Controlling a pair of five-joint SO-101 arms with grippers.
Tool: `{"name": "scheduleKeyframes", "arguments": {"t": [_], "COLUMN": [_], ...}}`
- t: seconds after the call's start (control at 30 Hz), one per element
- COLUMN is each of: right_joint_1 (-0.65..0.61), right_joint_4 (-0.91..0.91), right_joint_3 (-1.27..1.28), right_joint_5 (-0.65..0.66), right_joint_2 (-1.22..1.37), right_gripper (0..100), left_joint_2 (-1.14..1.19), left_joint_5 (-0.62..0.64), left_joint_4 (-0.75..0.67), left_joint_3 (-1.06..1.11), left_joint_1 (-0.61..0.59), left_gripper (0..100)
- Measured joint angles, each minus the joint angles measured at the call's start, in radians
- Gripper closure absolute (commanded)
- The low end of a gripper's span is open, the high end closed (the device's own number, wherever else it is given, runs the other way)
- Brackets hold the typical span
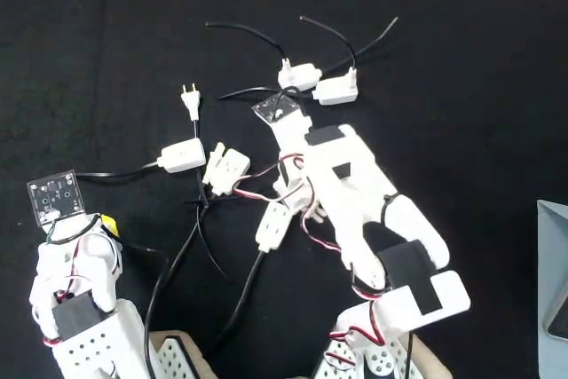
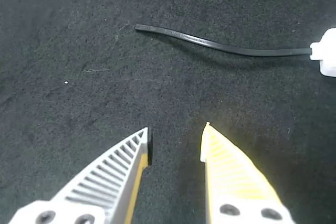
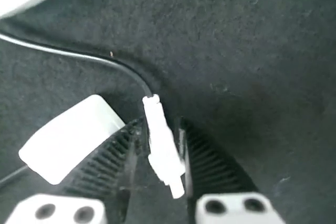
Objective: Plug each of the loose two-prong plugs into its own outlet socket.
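My right gripper (image 3: 159,123) is closing on a slim white plug (image 3: 163,148), whose black cable (image 3: 94,59) runs away over the cloth. A white block (image 3: 68,137) lies right beside one finger. In the high view the right arm (image 1: 346,184) stretches to the table's middle, close to two white plug bodies (image 1: 299,75) (image 1: 335,89). A loose two-prong plug (image 1: 189,95) lies further left, above a white socket (image 1: 182,155). Two more sockets (image 1: 226,168) (image 1: 273,224) lie beside the right arm. My left gripper (image 2: 176,128) is open above bare cloth at the near left.
Black cables (image 1: 200,228) cross the cloth between the two arms. A cable end (image 2: 173,34) lies ahead of the left gripper, running to a white piece (image 2: 326,53). A grey box (image 1: 555,290) stands at the right edge. The table's far edge is open black cloth.
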Motion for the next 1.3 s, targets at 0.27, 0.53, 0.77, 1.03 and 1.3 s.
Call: {"name": "scheduleKeyframes", "arguments": {"t": [0.27,0.53,0.77,1.03,1.3], "right_joint_1": [0.000,0.000,0.000,-0.051,-0.207], "right_joint_4": [0.003,0.069,0.104,0.129,0.055], "right_joint_3": [0.000,0.000,0.000,0.041,0.138], "right_joint_5": [0.002,0.049,0.049,-0.026,-0.244], "right_joint_2": [0.000,0.000,-0.109,-0.456,-0.738], "right_gripper": [92.8,98.7,98.7,98.7,98.7], "left_joint_2": [0.000,0.000,0.000,0.000,0.000], "left_joint_5": [0.000,0.000,0.000,0.000,0.015], "left_joint_4": [0.000,0.000,0.000,0.000,0.000], "left_joint_3": [0.000,0.000,0.000,0.000,-0.064], "left_joint_1": [0.000,0.000,0.002,0.055,0.166], "left_gripper": [83,83,83,83,82]}}
